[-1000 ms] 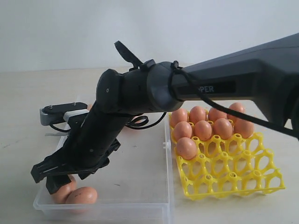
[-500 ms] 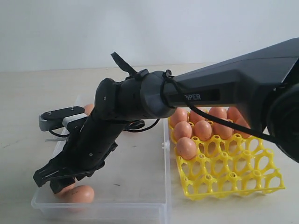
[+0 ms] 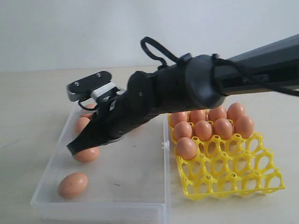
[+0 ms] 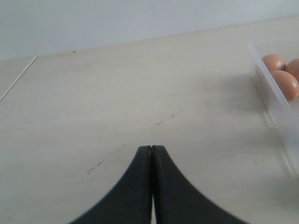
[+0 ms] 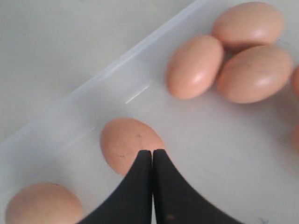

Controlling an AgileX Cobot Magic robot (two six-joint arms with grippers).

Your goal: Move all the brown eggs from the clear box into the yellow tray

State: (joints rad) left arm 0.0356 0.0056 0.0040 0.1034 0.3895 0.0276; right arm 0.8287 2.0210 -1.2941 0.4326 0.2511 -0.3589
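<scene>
The right gripper (image 5: 152, 153) is hanging low inside the clear box (image 3: 135, 172) with its jaws pressed flat together, gripping nothing. One of the brown eggs (image 5: 124, 142) is lying on the box floor just at its tips, and more loose eggs are resting around it. Just beside the box, the yellow tray (image 3: 243, 175) is holding nine eggs in its far cups. The left gripper (image 4: 151, 149) is hovering, likewise closed and empty, above the pale, faintly scuffed table (image 4: 93, 93). A plain white wall (image 3: 70, 32) is rising behind.
</scene>
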